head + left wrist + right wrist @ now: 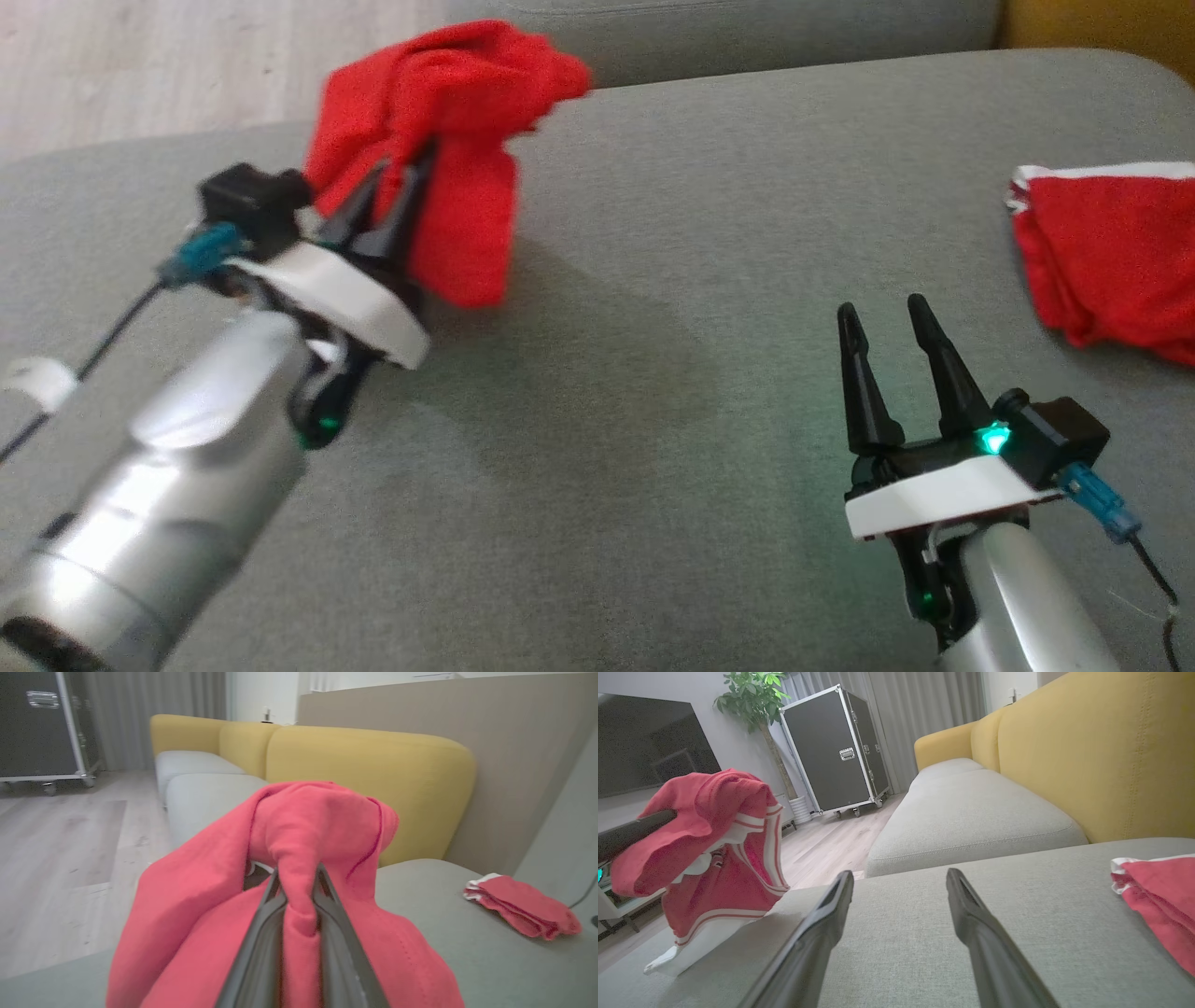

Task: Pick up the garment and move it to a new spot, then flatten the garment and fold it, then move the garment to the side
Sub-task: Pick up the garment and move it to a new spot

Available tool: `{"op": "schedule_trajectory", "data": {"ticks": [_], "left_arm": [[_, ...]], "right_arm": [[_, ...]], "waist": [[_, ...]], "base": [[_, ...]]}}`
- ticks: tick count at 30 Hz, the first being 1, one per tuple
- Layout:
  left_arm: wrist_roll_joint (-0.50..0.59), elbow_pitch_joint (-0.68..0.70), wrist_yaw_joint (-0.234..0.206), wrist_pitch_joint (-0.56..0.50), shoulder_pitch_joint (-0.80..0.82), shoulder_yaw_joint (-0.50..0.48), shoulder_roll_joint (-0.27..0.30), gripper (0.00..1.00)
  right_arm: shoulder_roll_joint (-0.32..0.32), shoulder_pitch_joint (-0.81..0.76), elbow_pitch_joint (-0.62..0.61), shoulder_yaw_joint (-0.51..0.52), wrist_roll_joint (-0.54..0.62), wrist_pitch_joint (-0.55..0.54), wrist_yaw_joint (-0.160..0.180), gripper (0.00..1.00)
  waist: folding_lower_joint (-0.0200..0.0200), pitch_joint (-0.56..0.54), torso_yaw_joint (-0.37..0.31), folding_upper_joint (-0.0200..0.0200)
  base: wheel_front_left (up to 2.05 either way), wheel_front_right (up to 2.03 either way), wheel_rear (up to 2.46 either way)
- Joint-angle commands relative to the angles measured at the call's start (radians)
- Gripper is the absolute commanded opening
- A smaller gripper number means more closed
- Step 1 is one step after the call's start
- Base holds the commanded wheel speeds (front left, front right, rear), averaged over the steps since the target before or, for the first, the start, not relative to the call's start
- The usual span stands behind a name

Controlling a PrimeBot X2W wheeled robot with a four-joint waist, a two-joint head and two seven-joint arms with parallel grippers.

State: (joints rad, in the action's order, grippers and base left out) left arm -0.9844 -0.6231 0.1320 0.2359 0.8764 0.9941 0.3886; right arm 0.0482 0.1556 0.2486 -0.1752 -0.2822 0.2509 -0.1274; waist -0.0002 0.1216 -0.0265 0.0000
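Note:
A red garment (448,140) with white trim hangs bunched above the grey cushion (653,392) at the upper left. My left gripper (401,182) is shut on a fold of it. The left wrist view shows the red cloth (299,858) pinched between the two dark fingers (261,933). In the right wrist view the garment (719,858) dangles at the left with its lower edge touching the cushion. My right gripper (887,322) stands open at the lower right, low over the cushion, with nothing between its fingers (971,914).
A second red cloth with a white edge (1111,252) lies folded at the cushion's right edge. Yellow sofa backs (373,779) rise behind. Wooden floor (60,858) lies beyond the cushion, with a black wheeled case (831,751) and a plant farther off.

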Motion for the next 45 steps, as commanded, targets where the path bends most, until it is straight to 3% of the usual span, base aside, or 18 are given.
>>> {"op": "schedule_trajectory", "data": {"ticks": [1, 9, 10, 11, 13, 18, 27, 32, 36, 45], "left_arm": [[0.016, 0.03, -0.008, 0.016, 0.074, -0.041, 0.006, 0.0], [0.059, 0.007, -0.024, 0.02, 0.11, -0.004, -0.139, 0.0], [0.067, -0.004, -0.024, 0.021, 0.117, 0.001, -0.155, 0.32], [0.072, -0.017, -0.025, 0.022, 0.121, 0.001, -0.17, 0.96], [0.078, -0.031, -0.026, 0.023, 0.125, 0.001, -0.182, 1.0], [0.126, -0.073, -0.033, 0.025, 0.137, -0.05, -0.185, 1.0], [0.269, 0.0, -0.09, 0.026, -0.012, -0.294, -0.066, 1.0], [0.345, 0.103, -0.084, 0.026, -0.226, -0.426, -0.029, 1.0], [0.38, 0.176, -0.087, 0.026, -0.39, -0.497, -0.042, 1.0], [0.459, 0.307, -0.099, 0.026, -0.666, -0.64, -0.164, 1.0]], "right_arm": [[0.002, 0.021, -0.034, -0.025, -0.011, 0.011, -0.003, 1.0], [0.002, 0.037, -0.055, -0.034, -0.033, 0.011, -0.003, 1.0], [0.002, 0.04, -0.057, -0.035, -0.035, 0.011, -0.003, 1.0], [0.002, 0.043, -0.059, -0.034, -0.038, 0.011, -0.003, 1.0], [0.002, 0.045, -0.06, -0.033, -0.04, 0.011, -0.003, 1.0], [0.002, 0.05, -0.066, -0.02, -0.043, 0.011, -0.003, 1.0], [0.002, 0.025, -0.063, 0.035, -0.005, 0.011, -0.003, 1.0], [0.002, -0.009, -0.052, 0.053, 0.031, 0.011, -0.003, 1.0], [0.002, -0.039, -0.039, 0.062, 0.046, 0.011, -0.003, 1.0], [0.002, -0.084, -0.004, 0.049, 0.06, 0.011, -0.003, 1.0]], "waist": [[0.0002, -0.001, -0.028, 0.0], [0.0002, 0.052, -0.11, 0.0], [0.0002, 0.059, -0.117, 0.0], [0.0002, 0.064, -0.123, 0.0], [0.0002, 0.068, -0.127, 0.0], [0.0002, 0.074, -0.12, 0.0], [0.0002, 0.013, -0.013, 0.0], [0.0002, -0.055, 0.062, 0.0], [0.0002, -0.095, 0.101, 0.0], [0.0002, -0.13, 0.132, 0.0]], "base": [[0.0, 0.0, 0.0], [0.0, 0.0, 0.0], [0.0, 0.0, 0.0], [0.0, 0.0, 0.0], [0.0, 0.0, 0.0], [0.0, 0.0, 0.0], [0.0, 0.0, 0.0], [0.0, 0.0, 0.0], [0.0, 0.0, 0.0], [0.0, 0.0, 0.0]]}}
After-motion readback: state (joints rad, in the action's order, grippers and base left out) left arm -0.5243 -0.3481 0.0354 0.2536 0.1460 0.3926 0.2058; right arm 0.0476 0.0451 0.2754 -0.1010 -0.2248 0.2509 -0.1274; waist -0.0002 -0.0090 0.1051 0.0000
